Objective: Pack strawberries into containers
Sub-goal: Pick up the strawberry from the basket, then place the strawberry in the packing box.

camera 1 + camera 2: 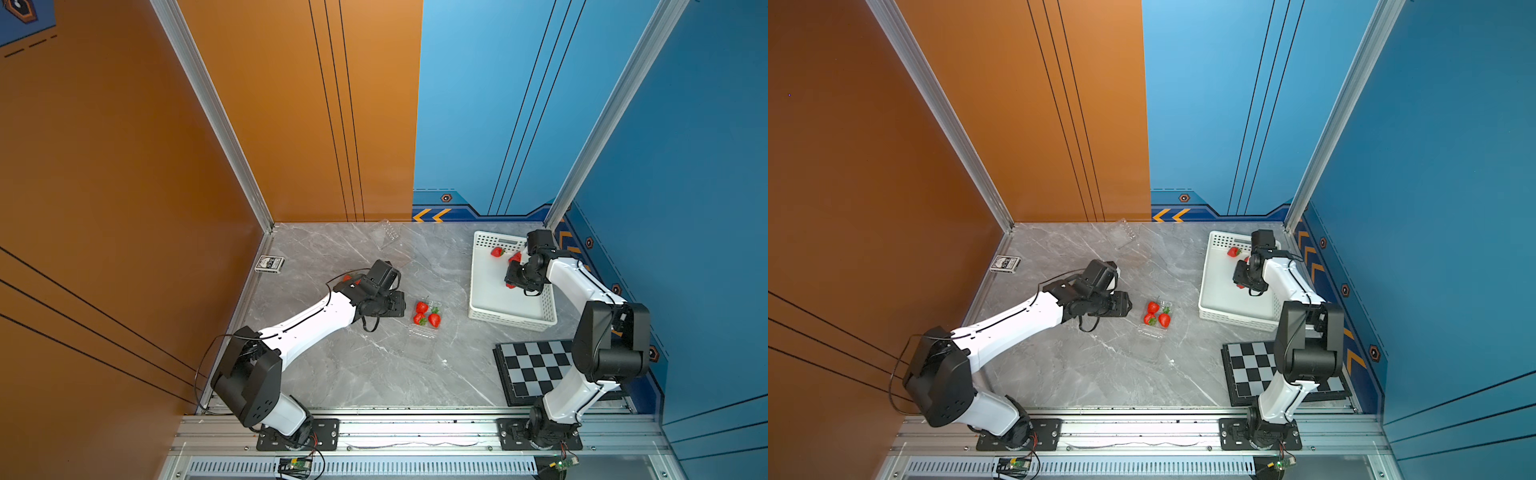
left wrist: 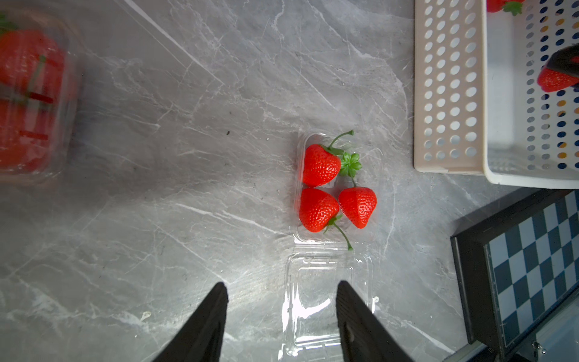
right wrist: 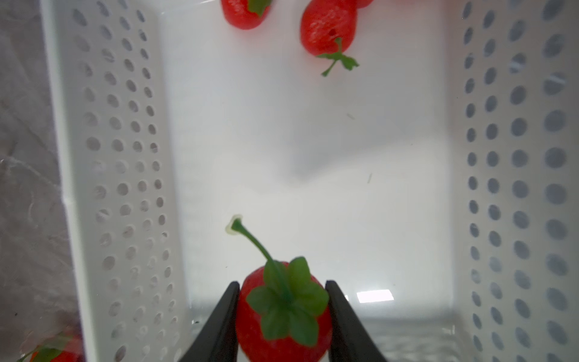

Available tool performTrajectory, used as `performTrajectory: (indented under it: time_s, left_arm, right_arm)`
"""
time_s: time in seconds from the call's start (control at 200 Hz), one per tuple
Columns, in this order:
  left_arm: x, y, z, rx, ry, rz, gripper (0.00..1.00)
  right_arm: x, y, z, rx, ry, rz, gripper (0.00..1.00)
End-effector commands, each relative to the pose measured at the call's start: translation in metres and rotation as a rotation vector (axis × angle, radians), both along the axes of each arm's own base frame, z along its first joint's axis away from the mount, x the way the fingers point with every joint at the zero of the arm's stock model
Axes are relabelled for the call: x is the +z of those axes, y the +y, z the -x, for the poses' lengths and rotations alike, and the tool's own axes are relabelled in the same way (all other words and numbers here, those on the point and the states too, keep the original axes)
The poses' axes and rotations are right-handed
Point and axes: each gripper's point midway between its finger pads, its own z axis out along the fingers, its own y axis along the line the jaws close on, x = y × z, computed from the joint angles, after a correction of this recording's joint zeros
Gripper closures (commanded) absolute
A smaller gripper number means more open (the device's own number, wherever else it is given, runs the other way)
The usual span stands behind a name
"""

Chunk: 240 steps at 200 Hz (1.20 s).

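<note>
Gripping a strawberry (image 3: 282,338) inside the white basket (image 3: 109,156), the right end effector (image 3: 283,283) shows its clamp plainly in the right wrist view; both top views give just a red sliver. The left end effector (image 2: 281,283) hangs open beside the open container (image 2: 371,156) holding three strawberries (image 2: 319,164).

A clear plastic clamshell container (image 2: 368,156) lay open on the grey marble tabletop (image 2: 188,156), three red strawberries with green caps (image 2: 319,164) in its tray and its hinged lid (image 2: 316,282) flat beside it. The left gripper (image 2: 281,285) hovered with black jaws apart, one finger (image 2: 360,319) over that lid. Near the container stood a white perforated basket (image 2: 448,84) with more strawberries (image 2: 556,81) inside, and a black-framed chequered board (image 2: 532,269); well apart lay a blurred, closed clear box of strawberries (image 2: 31,100)
</note>
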Motion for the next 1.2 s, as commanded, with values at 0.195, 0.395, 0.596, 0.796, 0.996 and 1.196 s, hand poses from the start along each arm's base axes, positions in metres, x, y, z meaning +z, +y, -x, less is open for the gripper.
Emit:
performTrajectory:
  time_s: [0.195,0.395,0.596,0.796,0.996,1.196]
  left_arm:
    - [-0.009,0.023,0.017,0.069,0.030,-0.021,0.42]
    - [-0.021,0.036,0.038,0.093,0.064,-0.043,0.42]
    - [-0.027,0.045,0.052,0.110,0.074,-0.044,0.41]
    - [-0.031,0.048,0.062,0.126,0.087,-0.040,0.41]
    - [-0.036,0.048,0.068,0.129,0.091,-0.046,0.41]
    - [-0.038,0.045,0.069,0.121,0.088,-0.040,0.41]
  right_arm:
    - [0.049,0.123,0.032,0.309,-0.033,-0.138,0.75]
    - [0.033,0.179,0.058,0.559,0.078,-0.069,0.75]
    - [0.013,0.198,0.067,0.697,0.182,0.064,0.76]
    - [0.000,0.214,0.078,0.816,0.254,0.154,0.75]
    - [-0.013,0.219,0.082,0.913,0.303,0.267,0.74]
    - [-0.021,0.219,0.081,0.983,0.328,0.334,0.74]
